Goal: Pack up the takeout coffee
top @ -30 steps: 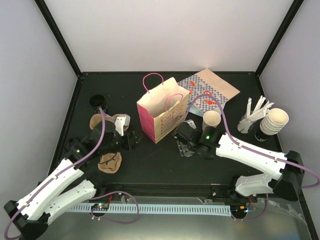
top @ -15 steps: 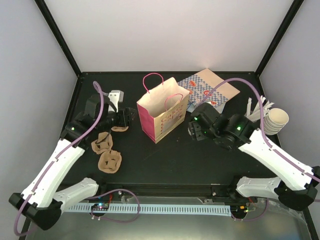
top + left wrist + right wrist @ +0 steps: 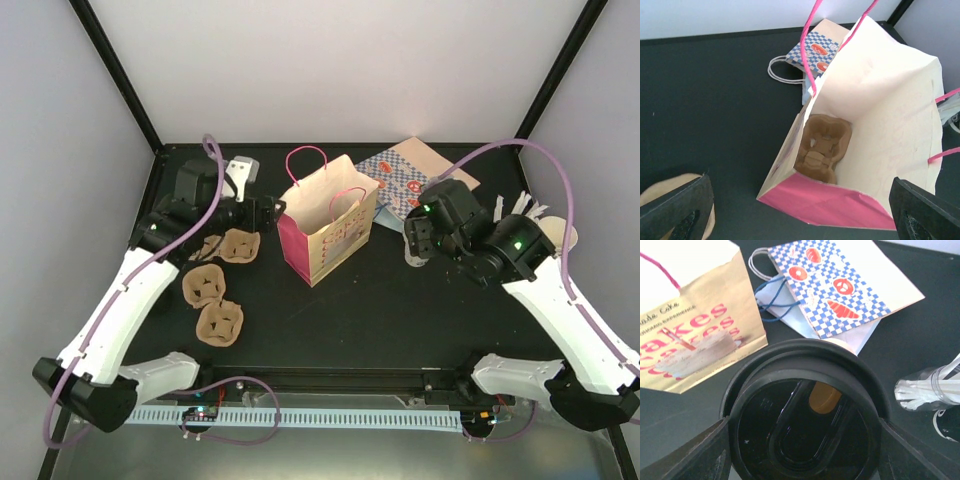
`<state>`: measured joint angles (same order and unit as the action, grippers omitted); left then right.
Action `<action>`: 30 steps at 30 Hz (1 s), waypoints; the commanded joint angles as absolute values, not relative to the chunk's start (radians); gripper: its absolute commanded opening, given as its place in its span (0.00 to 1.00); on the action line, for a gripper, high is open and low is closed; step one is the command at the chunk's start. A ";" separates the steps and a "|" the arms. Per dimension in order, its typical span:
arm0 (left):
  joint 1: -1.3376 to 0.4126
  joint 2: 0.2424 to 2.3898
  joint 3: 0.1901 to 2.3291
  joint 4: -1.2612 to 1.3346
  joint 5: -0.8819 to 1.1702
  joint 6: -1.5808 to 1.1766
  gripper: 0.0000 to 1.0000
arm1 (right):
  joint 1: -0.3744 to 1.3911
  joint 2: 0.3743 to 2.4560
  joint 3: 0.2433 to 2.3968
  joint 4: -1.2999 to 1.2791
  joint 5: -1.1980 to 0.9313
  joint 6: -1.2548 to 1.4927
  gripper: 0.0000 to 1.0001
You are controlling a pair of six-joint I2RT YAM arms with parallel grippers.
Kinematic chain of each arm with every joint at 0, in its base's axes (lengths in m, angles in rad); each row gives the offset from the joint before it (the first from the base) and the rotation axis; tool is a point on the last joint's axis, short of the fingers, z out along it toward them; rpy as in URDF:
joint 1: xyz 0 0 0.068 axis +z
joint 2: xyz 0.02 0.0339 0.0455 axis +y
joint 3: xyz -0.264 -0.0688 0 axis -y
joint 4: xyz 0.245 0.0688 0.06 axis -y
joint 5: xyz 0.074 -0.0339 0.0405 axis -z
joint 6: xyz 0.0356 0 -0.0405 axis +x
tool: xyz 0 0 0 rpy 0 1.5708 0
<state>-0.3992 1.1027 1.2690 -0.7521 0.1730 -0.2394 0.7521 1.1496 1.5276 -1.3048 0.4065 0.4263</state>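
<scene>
Your left gripper (image 3: 800,214) is spread wide by the bag's (image 3: 325,225) open top, gripping nothing, and there's a carrier (image 3: 821,147) inside. Your right gripper (image 3: 802,445) is clamped on a black lid (image 3: 800,390) right over the coffee (image 3: 411,252), which is just right of the bag, about midway between the worktop's front and back edges.

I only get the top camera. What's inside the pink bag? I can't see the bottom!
Observer: A brown cup carrier lies deep inside the pink bag.
Operator: What's the right gripper holding?
Observer: A round black lid, clamped between its fingers.
Operator: And the left gripper?
Observer: Nothing. Its fingers stand wide apart near the bag's open top.
</scene>
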 commanded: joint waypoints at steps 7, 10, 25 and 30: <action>-0.393 1.201 1.373 -0.722 0.171 0.023 0.99 | 0.718 1.161 1.624 -1.318 0.432 0.371 0.72; -0.393 1.220 1.393 -0.734 0.164 0.050 0.99 | 0.718 1.159 1.620 -1.318 0.427 0.371 0.71; -0.390 1.270 1.456 -0.803 0.201 0.076 0.99 | 0.718 1.140 1.596 -1.318 0.414 0.377 0.71; -0.380 1.275 1.453 -0.793 0.220 0.079 0.99 | 0.717 1.137 1.606 -1.323 0.424 0.372 0.71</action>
